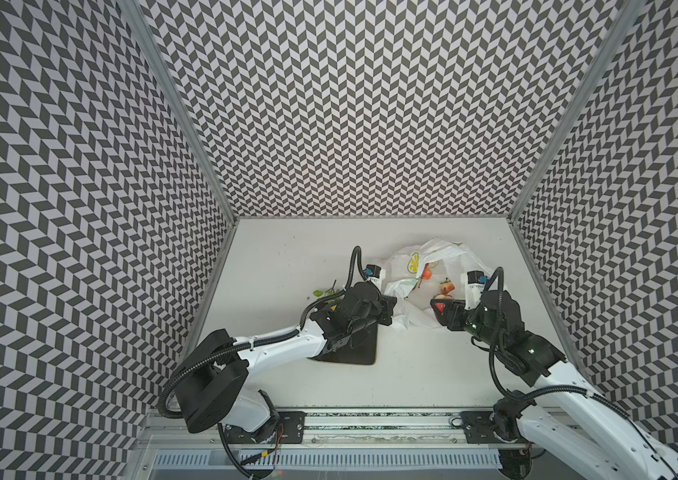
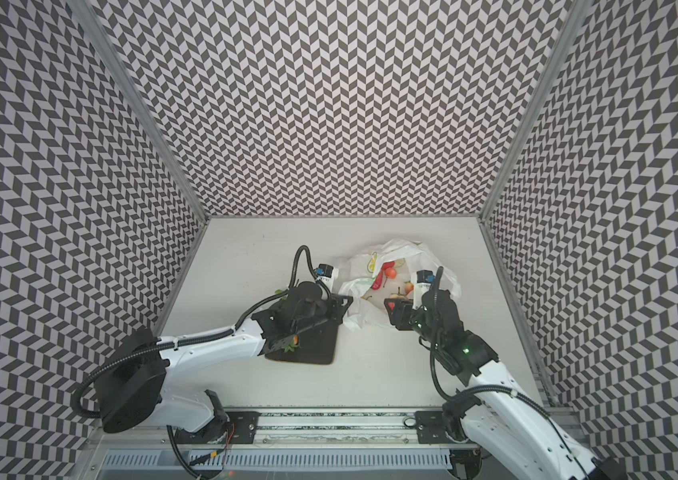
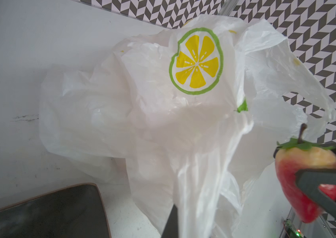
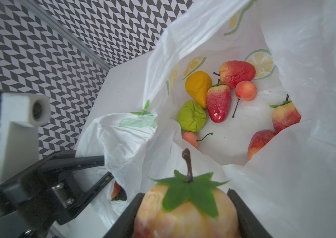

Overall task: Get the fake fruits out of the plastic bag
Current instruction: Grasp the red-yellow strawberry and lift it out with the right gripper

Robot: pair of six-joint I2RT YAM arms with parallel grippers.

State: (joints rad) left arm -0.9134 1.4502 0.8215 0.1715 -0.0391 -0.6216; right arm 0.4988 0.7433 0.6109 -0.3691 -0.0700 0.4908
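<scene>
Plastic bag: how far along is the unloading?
Early. Done: a leafy twig lies on the table and one small fruit appears to sit on the dark plate. In hand: the right gripper holds a strawberry at the mouth of the plastic bag; the left gripper pinches its edge. Left: eight fruits show inside, including an orange pear and a green pear.

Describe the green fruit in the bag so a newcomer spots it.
Start at the open plastic bag printed with lemon slices. On its floor, the green fruit lies beside a wrinkled orange-yellow fruit; it is the only green one there.
</scene>
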